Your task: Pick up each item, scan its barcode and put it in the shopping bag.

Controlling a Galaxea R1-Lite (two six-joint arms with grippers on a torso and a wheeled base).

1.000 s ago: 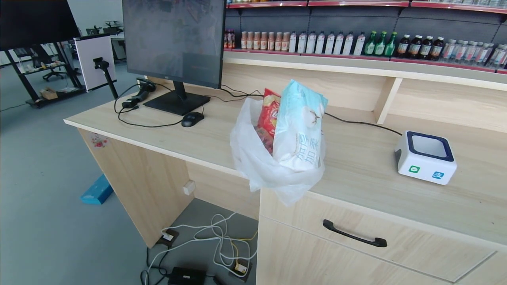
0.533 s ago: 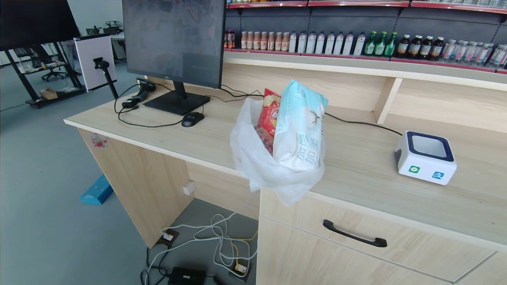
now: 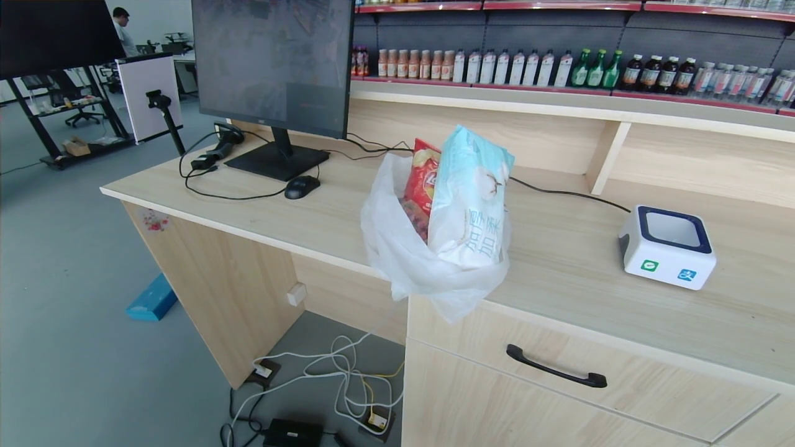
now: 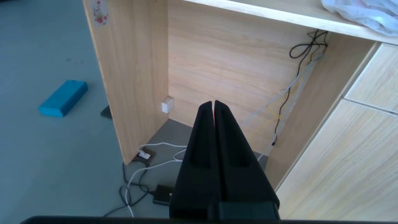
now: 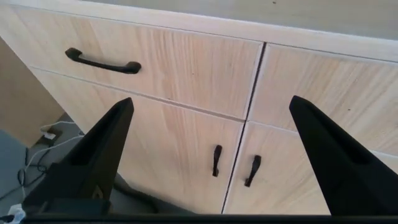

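Observation:
A translucent white shopping bag [image 3: 410, 261] stands at the front edge of the wooden counter [image 3: 577, 279]. Inside it stand a pale blue and white packet [image 3: 469, 198] and a red snack packet [image 3: 422, 180], both poking out of the top. The white scanner box [image 3: 667, 247] with a dark-rimmed window sits to the right of the bag. My left gripper [image 4: 214, 107] is shut and empty, hanging low beside the counter's open knee space. My right gripper [image 5: 211, 115] is wide open and empty, below the counter top, facing the drawer front [image 5: 155, 62].
On the counter's left part stand a monitor [image 3: 273, 62], a mouse [image 3: 302, 186] and a handheld scanner [image 3: 217, 149] with cables. Shelves of bottles [image 3: 559, 67] run behind. Cables and a power strip [image 3: 310, 397] lie on the floor under the counter; a blue box [image 3: 152, 298] lies nearby.

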